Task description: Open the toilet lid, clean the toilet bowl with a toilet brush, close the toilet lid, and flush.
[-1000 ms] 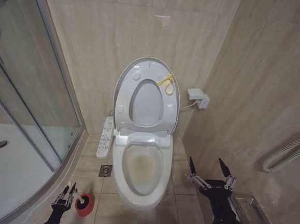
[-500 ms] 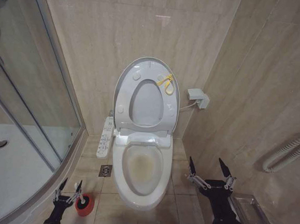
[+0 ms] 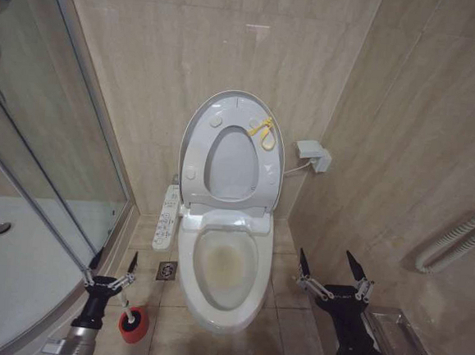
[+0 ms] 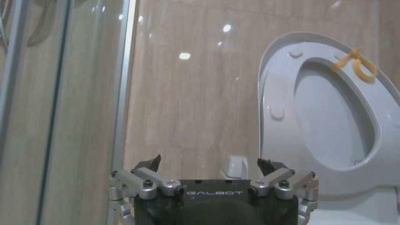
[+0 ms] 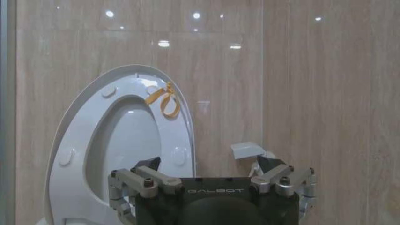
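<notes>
Toilet brush (image 3: 133,321) lower left, light, thin stiff handle: grip mid-stick. Left gripper (image 3: 111,267) above it, fingers wide, empty; right gripper (image 3: 332,269) likewise, lower right.

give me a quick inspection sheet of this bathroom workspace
surface: tiled floor, a drain beside the toilet.
job's things: toilet lid up against the wall; toilet bowl stained yellowish; toilet brush in its red holder.
clutter: nothing seen.
grippers: left gripper open above the brush holder; right gripper open, right of the bowl.
cables: cord to wall box.
surroundings: glass shower enclosure, beige wall tiles.
</notes>
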### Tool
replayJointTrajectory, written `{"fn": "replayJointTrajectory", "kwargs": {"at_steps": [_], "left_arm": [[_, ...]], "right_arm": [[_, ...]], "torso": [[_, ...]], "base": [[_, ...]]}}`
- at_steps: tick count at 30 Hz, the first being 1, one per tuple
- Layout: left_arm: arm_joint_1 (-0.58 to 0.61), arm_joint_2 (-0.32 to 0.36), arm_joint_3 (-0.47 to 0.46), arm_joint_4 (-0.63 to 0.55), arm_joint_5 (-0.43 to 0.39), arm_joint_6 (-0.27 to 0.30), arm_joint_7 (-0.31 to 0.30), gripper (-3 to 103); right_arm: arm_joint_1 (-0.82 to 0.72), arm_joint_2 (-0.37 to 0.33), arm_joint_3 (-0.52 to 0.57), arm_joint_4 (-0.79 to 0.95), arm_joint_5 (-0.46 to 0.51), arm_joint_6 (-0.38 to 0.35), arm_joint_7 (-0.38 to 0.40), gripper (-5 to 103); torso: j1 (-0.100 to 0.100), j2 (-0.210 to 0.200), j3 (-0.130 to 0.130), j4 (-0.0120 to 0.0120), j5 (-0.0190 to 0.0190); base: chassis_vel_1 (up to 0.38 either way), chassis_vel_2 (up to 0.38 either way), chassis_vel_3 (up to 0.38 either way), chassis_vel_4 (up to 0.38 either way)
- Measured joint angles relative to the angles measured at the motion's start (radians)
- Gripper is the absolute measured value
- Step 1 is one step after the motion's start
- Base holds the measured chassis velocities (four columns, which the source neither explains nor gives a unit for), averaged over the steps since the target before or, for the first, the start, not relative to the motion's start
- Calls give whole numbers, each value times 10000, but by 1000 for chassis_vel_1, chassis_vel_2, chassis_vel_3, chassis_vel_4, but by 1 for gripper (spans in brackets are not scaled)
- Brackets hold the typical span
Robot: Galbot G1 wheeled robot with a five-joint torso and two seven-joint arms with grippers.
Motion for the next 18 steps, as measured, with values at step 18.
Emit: {"fn": "replayJointTrajectory", "kwargs": {"at_steps": [18], "left_arm": [[3244, -432, -358, -5786, 1632, 4160, -2436, 100]], "right_arm": [[0, 0, -1, 0, 0, 0, 0, 100]], "torso": [[1, 1, 0, -3, -3]], "base": [[0, 0, 0, 0]]}}
